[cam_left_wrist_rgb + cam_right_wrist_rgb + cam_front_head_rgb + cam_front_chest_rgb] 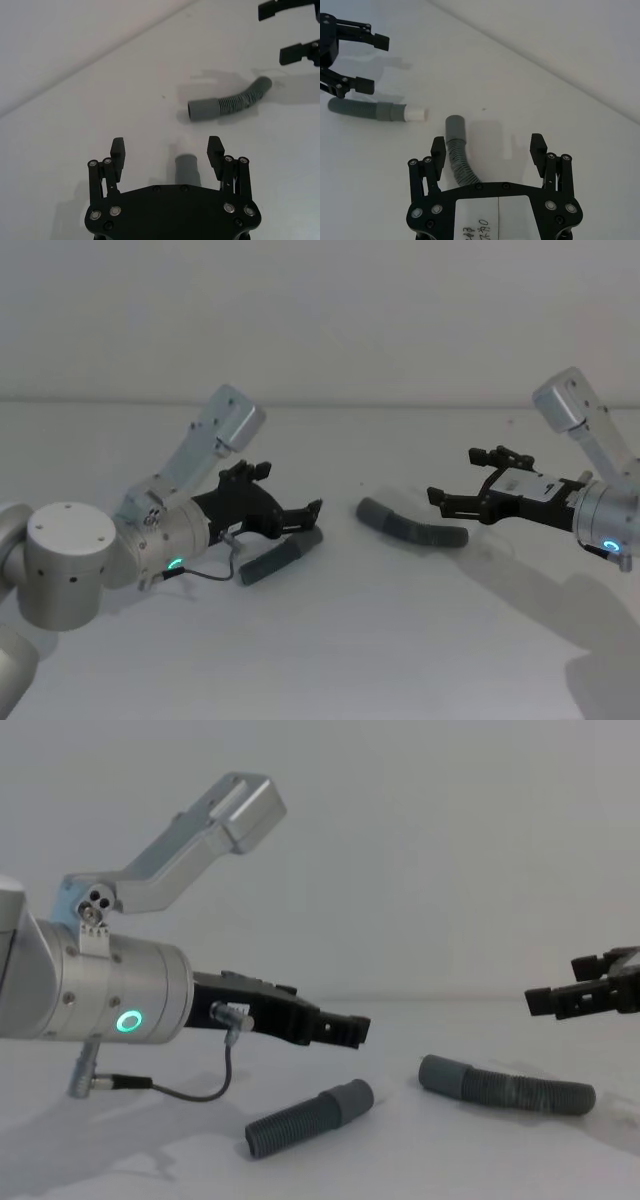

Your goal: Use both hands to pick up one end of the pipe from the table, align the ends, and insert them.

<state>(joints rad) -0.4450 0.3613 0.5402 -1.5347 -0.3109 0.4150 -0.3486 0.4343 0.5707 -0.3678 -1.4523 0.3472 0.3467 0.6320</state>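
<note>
Two pieces of the pipe lie apart on the white table (330, 640). The short straight piece (283, 558) lies under my left gripper (300, 512), and its smooth cuff (189, 170) shows between the open fingers, untouched. In the right wrist view this piece (365, 108) ends in a grey cuff with a white tip. The longer curved piece (412, 525) lies to the right, its cuff (444, 1075) facing the short piece. My right gripper (455, 478) hovers open over its ribbed part (460, 162), holding nothing.
A plain pale wall rises behind the table's far edge. A thin cable (190, 1092) loops down from the left wrist near the short piece. Bare table lies in front of both pieces.
</note>
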